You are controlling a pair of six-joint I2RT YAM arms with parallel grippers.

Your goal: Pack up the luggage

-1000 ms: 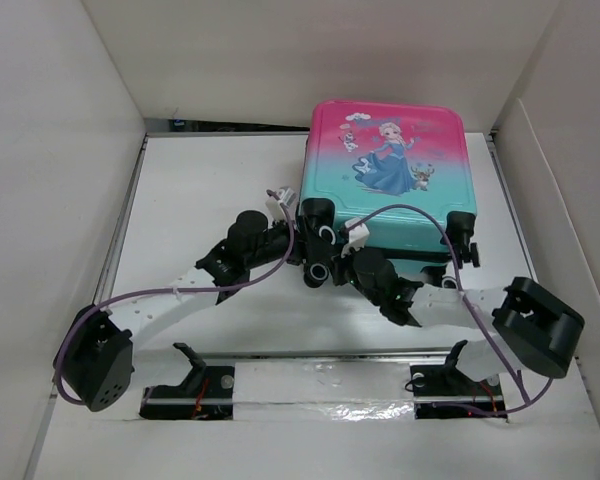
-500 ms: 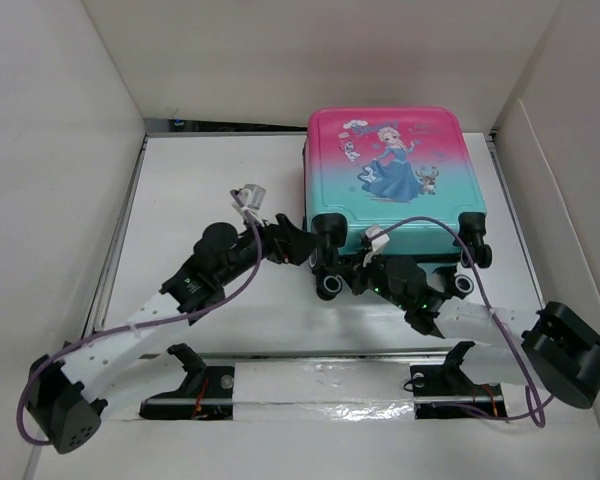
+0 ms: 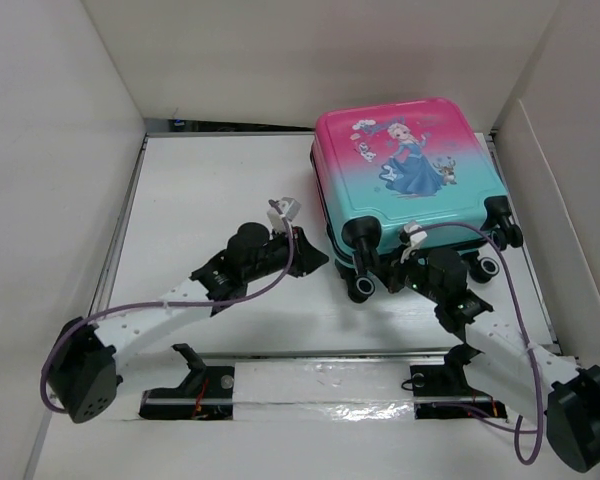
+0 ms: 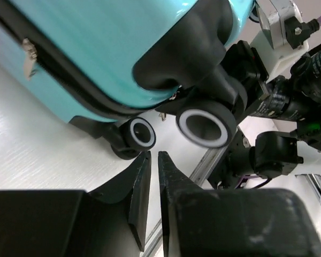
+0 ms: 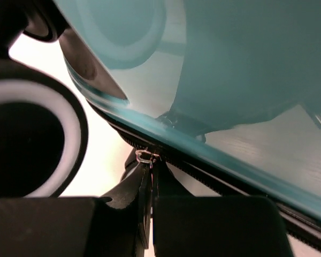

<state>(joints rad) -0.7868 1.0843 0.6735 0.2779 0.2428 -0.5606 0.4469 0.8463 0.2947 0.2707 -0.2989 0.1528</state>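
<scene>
My left pincer [image 4: 154, 155] was clenched on nothing, fingertips a sliver apart, well above the tabletop [image 3: 205, 185] and just beside the luggage's near left wheel [image 4: 204, 124]. The luggage [image 3: 410, 165] lay flat, princess side up, on the tabletop's far right, skewed, wheels toward the arms. My right pincer [image 5: 150, 168] was clenched on the zip pull [image 5: 144, 157] at its near edge.

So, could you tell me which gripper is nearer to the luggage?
Right. The right gripper is against the luggage at its wheel-end edge, pinching a zipper pull there. The left gripper sits shut just short of the corner wheel, touching nothing.
</scene>
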